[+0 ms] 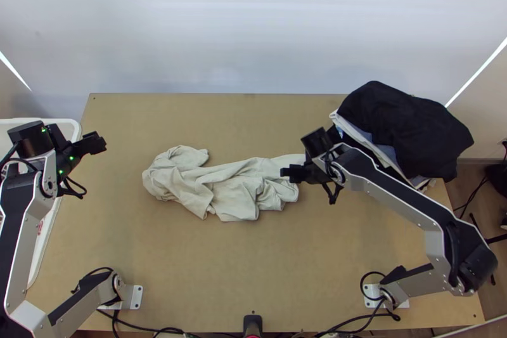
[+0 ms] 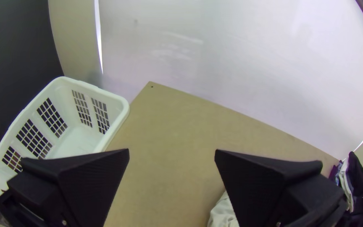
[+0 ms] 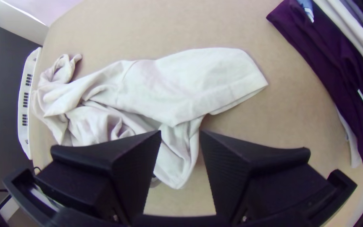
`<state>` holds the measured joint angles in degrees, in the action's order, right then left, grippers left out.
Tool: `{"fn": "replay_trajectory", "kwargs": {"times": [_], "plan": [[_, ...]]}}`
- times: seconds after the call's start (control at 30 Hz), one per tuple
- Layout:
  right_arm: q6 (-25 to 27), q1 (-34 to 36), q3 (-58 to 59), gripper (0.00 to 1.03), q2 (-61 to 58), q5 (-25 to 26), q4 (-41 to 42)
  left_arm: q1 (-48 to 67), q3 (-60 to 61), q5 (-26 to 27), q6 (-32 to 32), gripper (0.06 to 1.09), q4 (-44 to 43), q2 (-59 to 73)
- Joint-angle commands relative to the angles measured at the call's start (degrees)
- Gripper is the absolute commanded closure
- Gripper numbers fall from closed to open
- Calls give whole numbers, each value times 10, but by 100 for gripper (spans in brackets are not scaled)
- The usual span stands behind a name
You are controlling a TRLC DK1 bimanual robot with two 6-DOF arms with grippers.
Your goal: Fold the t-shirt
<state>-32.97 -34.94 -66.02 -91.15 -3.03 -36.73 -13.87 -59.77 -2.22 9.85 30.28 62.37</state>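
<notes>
Left jaws and right jaws stand apart, the latter partly hiding the t-shirt (image 3: 148, 88)

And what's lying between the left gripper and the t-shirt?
Just bare wooden table between the left gripper and the t-shirt, as the top view shows.

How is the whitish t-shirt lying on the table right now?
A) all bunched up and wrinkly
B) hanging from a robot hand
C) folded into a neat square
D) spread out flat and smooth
A, because the t-shirt lies on the table in a crumpled heap, with creases running all over it.
</notes>
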Motion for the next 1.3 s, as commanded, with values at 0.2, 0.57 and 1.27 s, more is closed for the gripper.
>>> {"fn": "replay_trajectory", "kwargs": {"times": [0.2, 0.57, 1.27], "plan": [[-8, 6, -22, 59, -82, 0, 9, -5, -1, -2, -3, 10, -3, 3], [-8, 7, -29, 59, -113, 2, 31, -9, -7, -1, -7, 10, -5, 9], [36, 10, -80, 59, -176, 116, 182, -5, -10, -1, -4, 10, -11, 25]]}}
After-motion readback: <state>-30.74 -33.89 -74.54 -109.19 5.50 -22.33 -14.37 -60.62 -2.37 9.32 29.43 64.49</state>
